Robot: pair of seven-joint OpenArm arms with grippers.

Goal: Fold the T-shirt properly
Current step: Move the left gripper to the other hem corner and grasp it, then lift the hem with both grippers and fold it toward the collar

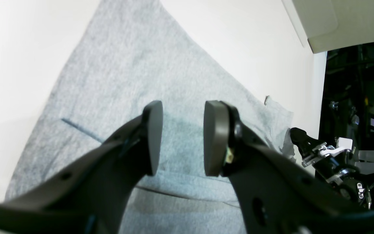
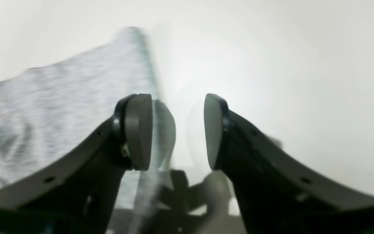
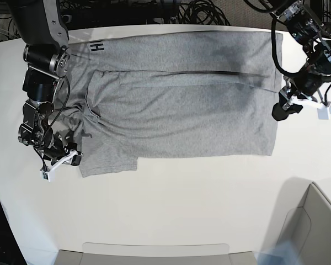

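The T-shirt [image 3: 182, 107] lies spread along the table's [image 3: 171, 210] far edge, its top strip folded over. Our left gripper [image 1: 182, 139] and right gripper [image 2: 177, 131] both gape, empty. We should pinch matching edges evenly.

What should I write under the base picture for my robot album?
Grey T-shirt spread on a white table, one open claw at each end.

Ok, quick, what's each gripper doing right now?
Left gripper: open, holding nothing, above the T-shirt.
Right gripper: open, holding nothing.
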